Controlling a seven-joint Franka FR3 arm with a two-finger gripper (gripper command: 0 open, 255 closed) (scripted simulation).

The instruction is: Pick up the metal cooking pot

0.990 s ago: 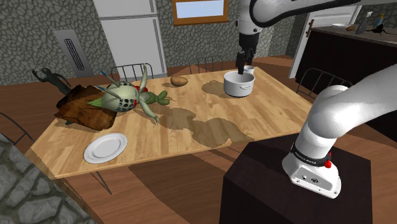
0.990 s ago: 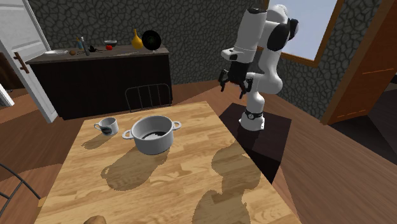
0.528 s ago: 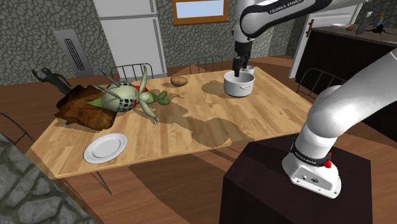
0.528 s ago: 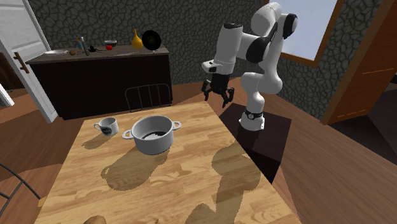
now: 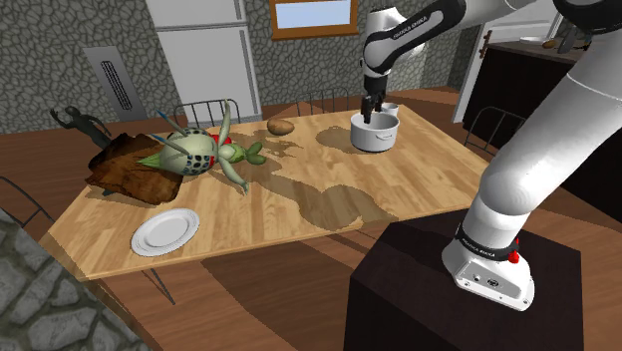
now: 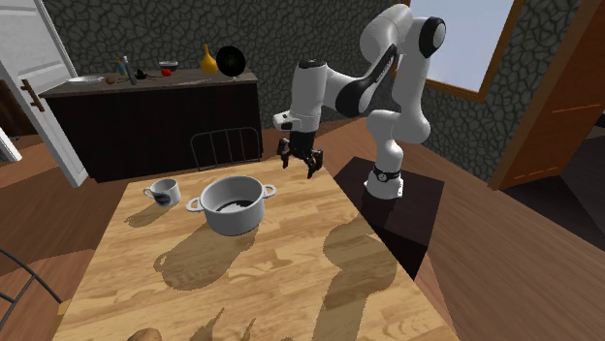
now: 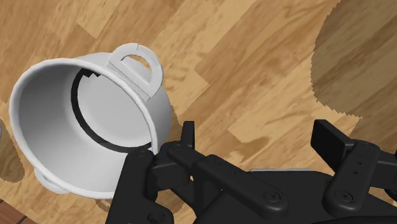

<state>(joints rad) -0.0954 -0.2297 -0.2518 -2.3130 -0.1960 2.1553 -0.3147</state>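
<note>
Jaws open and empty, hovering above bench (image 6: 291, 266) just beside the white pot (image 6: 233, 221), not touching it.

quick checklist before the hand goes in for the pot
1. Hand open: ok, the fingers stand apart.
2. Pot upright on the table, nothing in it: ok.
3. Hand lined up over the pot's rim: not ok, it is off to the side, near one handle.
4. Hand low enough to grip: not ok, it appears to hang above rim height.
5. Cup apart from the pot: ok.
6. Pot light enough for a rim grip: cannot tell.
</note>
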